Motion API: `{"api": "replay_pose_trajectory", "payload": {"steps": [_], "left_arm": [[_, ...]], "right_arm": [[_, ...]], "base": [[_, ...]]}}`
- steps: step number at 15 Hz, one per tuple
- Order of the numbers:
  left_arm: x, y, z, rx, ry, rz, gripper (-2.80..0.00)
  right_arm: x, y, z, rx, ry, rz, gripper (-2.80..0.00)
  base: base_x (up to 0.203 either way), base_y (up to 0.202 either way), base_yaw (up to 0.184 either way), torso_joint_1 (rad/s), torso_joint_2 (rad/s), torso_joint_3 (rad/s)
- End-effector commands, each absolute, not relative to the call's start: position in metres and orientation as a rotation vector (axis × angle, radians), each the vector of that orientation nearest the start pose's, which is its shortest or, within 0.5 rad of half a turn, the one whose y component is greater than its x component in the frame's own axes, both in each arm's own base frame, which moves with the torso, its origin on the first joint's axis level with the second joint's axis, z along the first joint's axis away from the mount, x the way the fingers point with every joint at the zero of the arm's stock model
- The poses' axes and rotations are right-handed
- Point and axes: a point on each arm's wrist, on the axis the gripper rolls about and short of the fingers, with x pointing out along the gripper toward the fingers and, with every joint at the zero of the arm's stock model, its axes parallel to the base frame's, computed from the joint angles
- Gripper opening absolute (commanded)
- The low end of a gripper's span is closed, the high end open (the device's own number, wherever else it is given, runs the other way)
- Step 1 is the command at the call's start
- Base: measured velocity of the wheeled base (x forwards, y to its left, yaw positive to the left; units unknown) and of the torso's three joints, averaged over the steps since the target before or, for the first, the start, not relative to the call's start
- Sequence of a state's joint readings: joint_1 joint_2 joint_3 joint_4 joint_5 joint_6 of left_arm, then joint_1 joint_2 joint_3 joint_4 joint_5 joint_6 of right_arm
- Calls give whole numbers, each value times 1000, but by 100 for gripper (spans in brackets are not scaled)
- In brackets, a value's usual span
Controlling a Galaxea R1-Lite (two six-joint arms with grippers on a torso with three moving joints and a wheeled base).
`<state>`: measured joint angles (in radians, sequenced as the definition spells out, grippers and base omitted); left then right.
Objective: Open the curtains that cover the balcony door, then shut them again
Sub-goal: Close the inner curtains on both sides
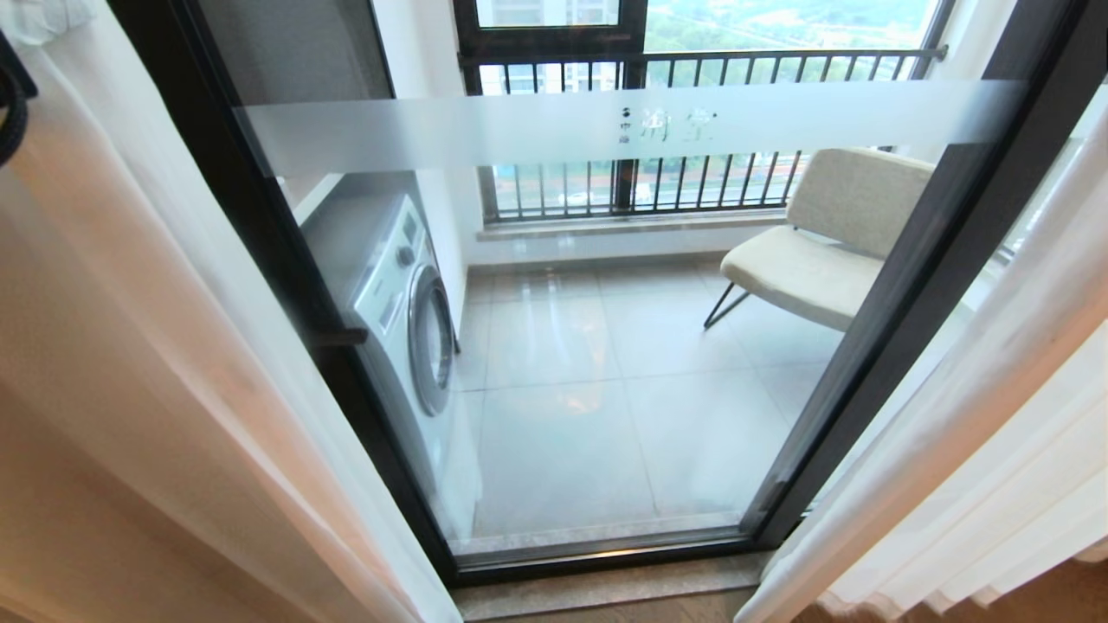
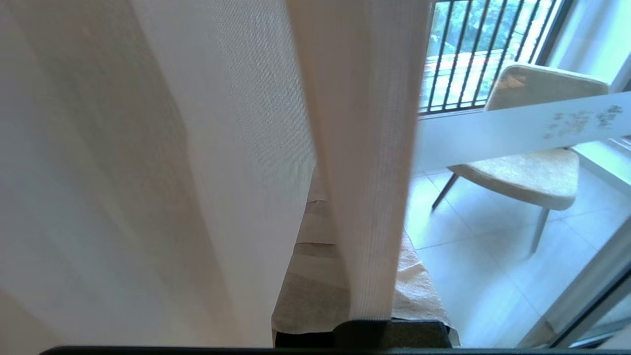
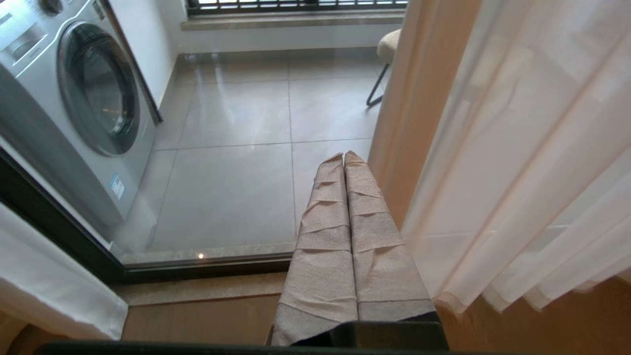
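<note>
The curtains hang parted to both sides: a sheer white and beige left panel (image 1: pixel 156 346) and a right panel (image 1: pixel 995 433). Between them the balcony door (image 1: pixel 606 389) shows its glass, dark frames (image 1: pixel 286 285) and a frosted band (image 1: pixel 606 125). Neither gripper shows in the head view. In the left wrist view my left gripper (image 2: pixel 360 177) is shut on a fold of the sheer curtain (image 2: pixel 365 148), which runs down between its tape-wrapped fingers (image 2: pixel 305 276) and hides their tips. My right gripper (image 3: pixel 344 157) is shut and empty, hanging low beside the right curtain (image 3: pixel 493 172) and pointing at the door's bottom rail.
Behind the glass stand a washing machine (image 1: pixel 407 320) on the left and a beige chair (image 1: pixel 822 251) on the right, before a railed window (image 1: pixel 692 173). A stone threshold (image 1: pixel 606 584) runs under the door. A black cable (image 1: pixel 9 104) hangs at the upper left.
</note>
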<state>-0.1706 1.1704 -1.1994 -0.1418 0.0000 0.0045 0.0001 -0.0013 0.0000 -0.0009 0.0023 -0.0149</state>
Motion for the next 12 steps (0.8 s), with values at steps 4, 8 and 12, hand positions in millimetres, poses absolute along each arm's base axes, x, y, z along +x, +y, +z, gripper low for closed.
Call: {"api": "replay_pose_trajectory", "payload": {"steps": [4,8,12], "left_arm": [[155,-27,373,-10,-167,-173,-280],[155,-27,373,-10,-167,-173,-280],[155,-27,375,-9,-173,-174,-280]], "right_arm": [[-23,0,75,-15,0,5,-280],[-23,0,75,-15,0,5,-280],[-23,0,75,-15,0,5,-280]], "base": [[0,-150,4,-1,1,2],[0,-192,0,1,1,5],[0,-190,1,3,2,3]]}}
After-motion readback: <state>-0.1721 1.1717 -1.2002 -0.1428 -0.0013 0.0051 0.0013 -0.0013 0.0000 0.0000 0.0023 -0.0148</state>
